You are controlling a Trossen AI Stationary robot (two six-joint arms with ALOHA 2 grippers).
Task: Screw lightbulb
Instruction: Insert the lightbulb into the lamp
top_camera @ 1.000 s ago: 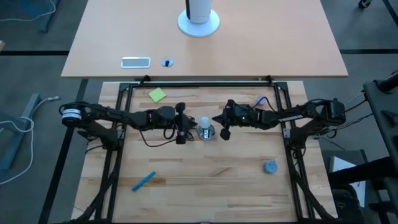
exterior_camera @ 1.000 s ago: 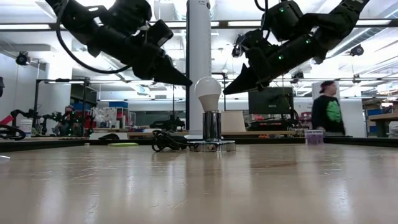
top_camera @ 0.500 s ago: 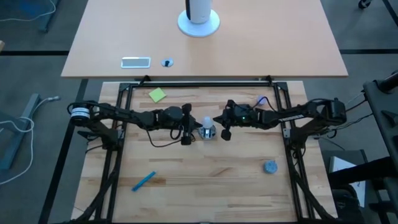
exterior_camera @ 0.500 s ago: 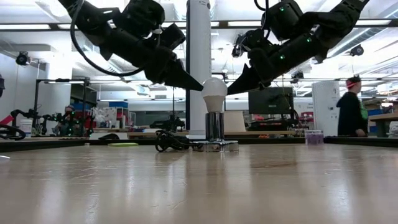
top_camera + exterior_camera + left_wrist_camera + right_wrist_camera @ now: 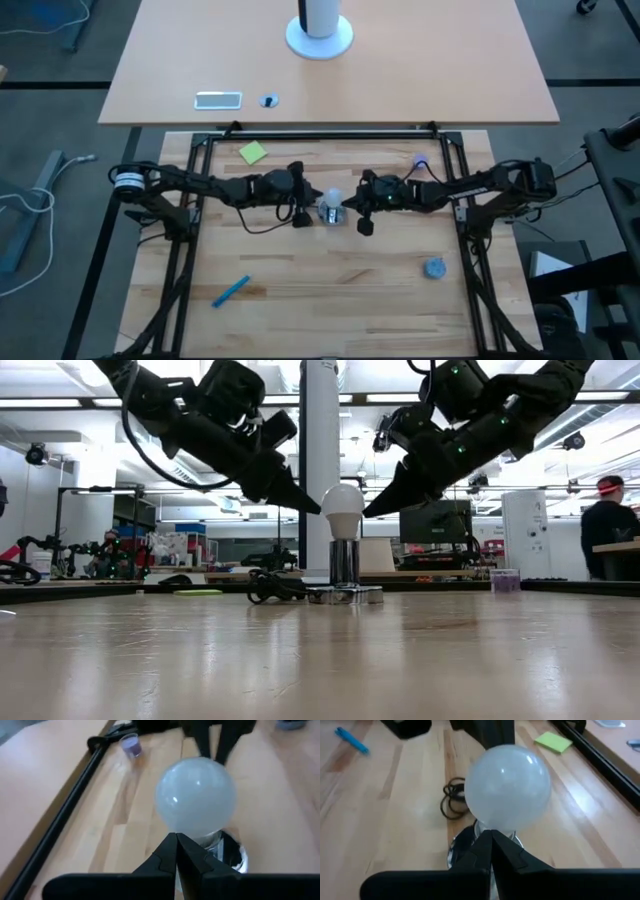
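I see the small white pear-shaped lightbulb standing upright in the round shiny metal socket on the bench, so maybe only tightening is left. My left gripper and right gripper point at it from both sides, fingers pressed together, holding nothing

From my low camera I see a big workshop with strip lights across the ceiling, a white pillar in the middle, a white cabinet and cluttered benches. A person stands far off.
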